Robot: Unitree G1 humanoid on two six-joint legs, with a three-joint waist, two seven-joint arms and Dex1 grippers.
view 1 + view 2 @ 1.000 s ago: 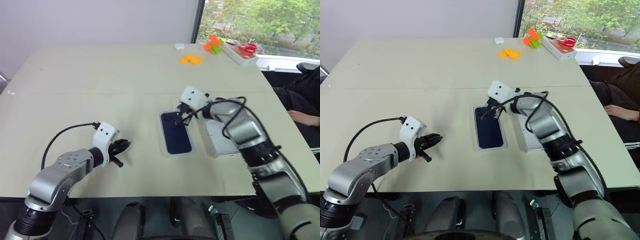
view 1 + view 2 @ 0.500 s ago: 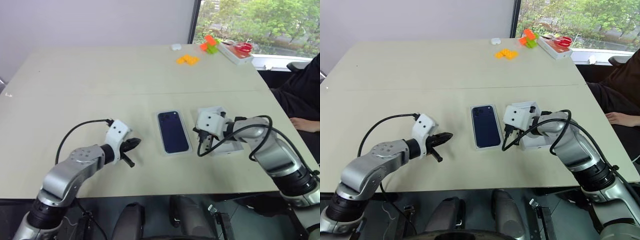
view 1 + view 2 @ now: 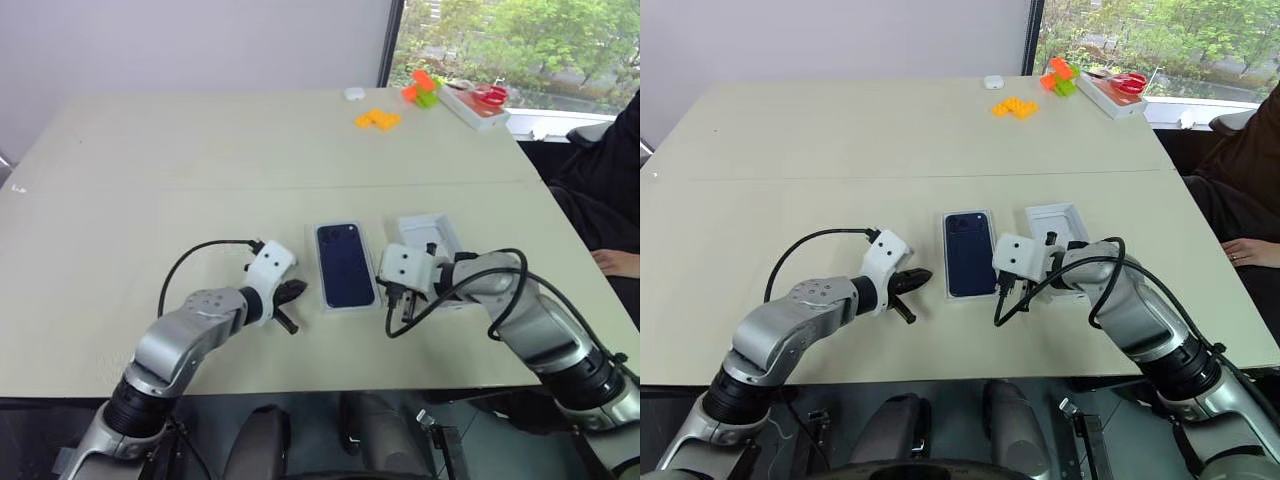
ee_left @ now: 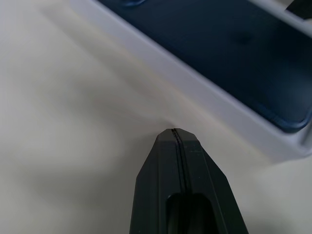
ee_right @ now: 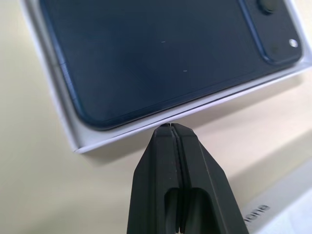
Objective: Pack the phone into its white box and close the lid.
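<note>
The dark navy phone [image 3: 345, 264] lies face down in the white box [image 3: 315, 270] at the middle of the table, camera cluster at the far end. To the right of the box lies the white lid [image 3: 432, 232], open side up; its side wall with printed letters is in the right wrist view [image 5: 273, 214]. My left gripper [image 3: 300, 290] is shut and empty, its tip low over the table just off the box's left wall [image 4: 195, 92]. My right gripper [image 3: 390, 300] is shut and empty too, its tip against the box's right wall [image 5: 122, 134], between box and lid.
At the far right of the table lie orange blocks [image 3: 380, 119], a green and orange block [image 3: 425, 90], a white tray with red scissors [image 3: 482, 102] and a small white object [image 3: 353, 93]. A person [image 3: 610, 180] sits past the table's right edge.
My left gripper has shut and moved right, up to the box's left side. My right gripper has come back from over the phone's far end to the box's right wall, uncovering the lid.
</note>
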